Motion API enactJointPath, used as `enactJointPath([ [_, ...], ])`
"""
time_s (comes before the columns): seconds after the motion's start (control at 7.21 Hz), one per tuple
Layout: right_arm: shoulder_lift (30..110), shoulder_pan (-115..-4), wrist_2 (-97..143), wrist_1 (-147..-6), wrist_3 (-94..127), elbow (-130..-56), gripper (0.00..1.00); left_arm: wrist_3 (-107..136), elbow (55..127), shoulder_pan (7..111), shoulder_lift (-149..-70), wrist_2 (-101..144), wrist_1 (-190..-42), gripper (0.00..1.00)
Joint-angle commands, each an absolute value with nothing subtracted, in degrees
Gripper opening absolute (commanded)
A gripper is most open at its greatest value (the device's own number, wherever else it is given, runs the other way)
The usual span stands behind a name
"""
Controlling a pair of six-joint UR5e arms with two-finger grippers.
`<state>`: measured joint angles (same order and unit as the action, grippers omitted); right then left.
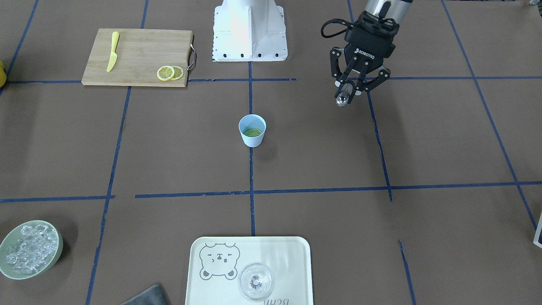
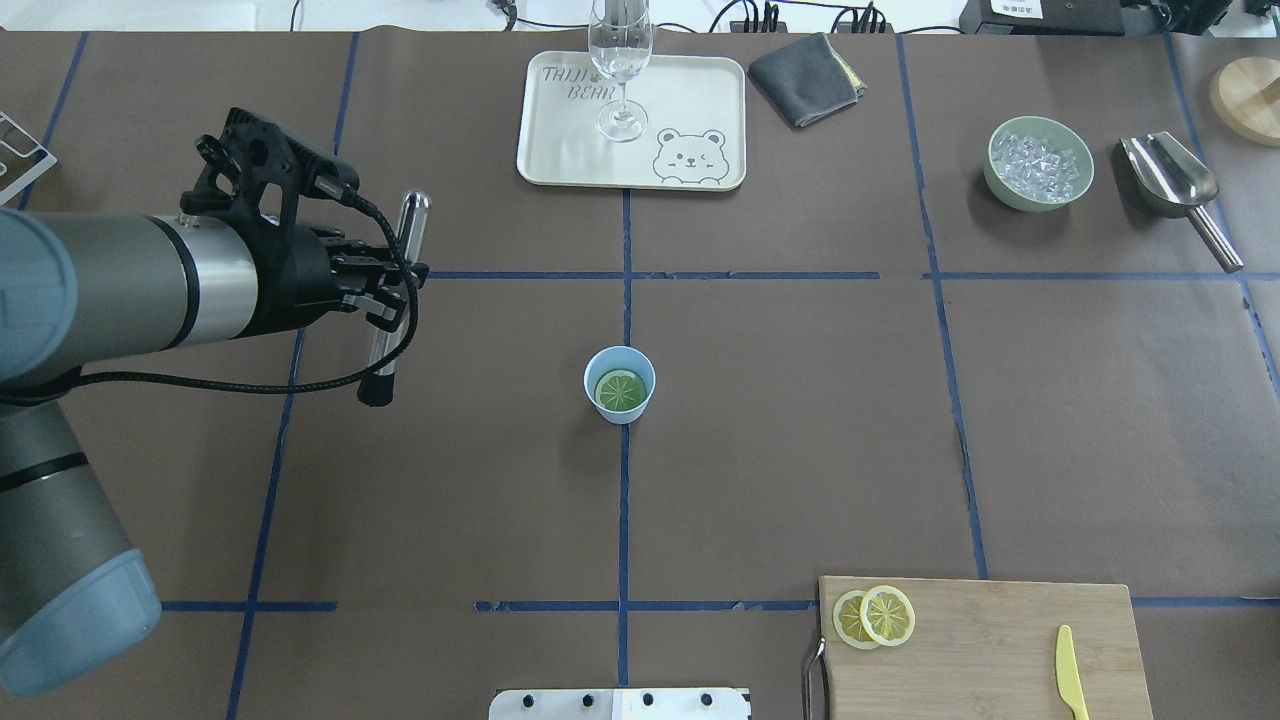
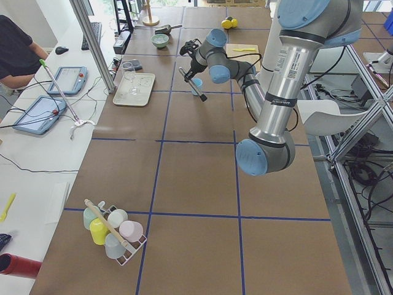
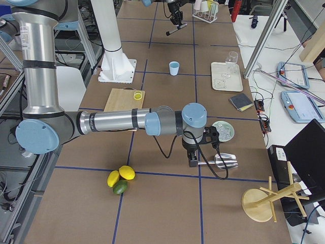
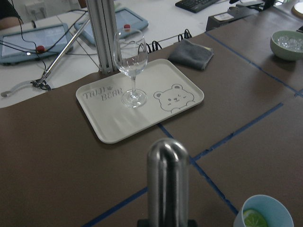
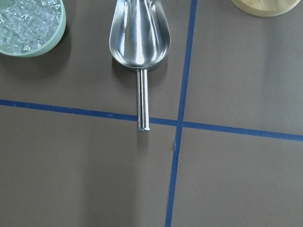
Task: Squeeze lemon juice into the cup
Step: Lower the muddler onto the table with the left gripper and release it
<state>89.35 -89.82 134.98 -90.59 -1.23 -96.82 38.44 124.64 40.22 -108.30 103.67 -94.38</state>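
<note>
The light blue cup (image 2: 620, 403) stands at the table's centre, with one lime slice (image 2: 620, 390) lying flat inside it; both also show in the front view, the cup (image 1: 252, 140) and the slice (image 1: 253, 133). Two lemon slices (image 2: 875, 617) overlap on the wooden cutting board (image 2: 1000, 650). My left gripper (image 2: 395, 283) is shut on a steel rod with a black end (image 2: 410, 225), held above the table to the cup's left. My right gripper (image 4: 194, 158) shows only in the right side view, over a metal scoop's handle; I cannot tell whether it is open or closed.
A bear tray (image 2: 560, 150) with a clear wine glass (image 2: 620, 60) stands at the far edge, a grey cloth (image 2: 805, 65) beside it. A green bowl of ice (image 2: 1038, 165) and the metal scoop (image 2: 1170, 180) lie far right. A yellow knife (image 2: 1070, 685) lies on the board.
</note>
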Motion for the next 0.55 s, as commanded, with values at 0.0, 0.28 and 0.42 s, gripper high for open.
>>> enactJointPath([
  [0.0,89.2,-89.8,134.8,-90.4,-1.2,-96.5,1.0,38.7,123.6,41.9,-107.6,105.7,-84.3,0.0],
  [0.28,89.1,-89.7,134.9,-90.1,-1.2,-96.9,1.0,37.1,112.8,48.2,-107.7,116.1,-79.9,0.0],
  [0.42,89.1,-89.7,134.9,-90.1,-1.2,-96.9,1.0,34.7,110.3,48.3,-107.7,116.6,-79.3,0.0],
])
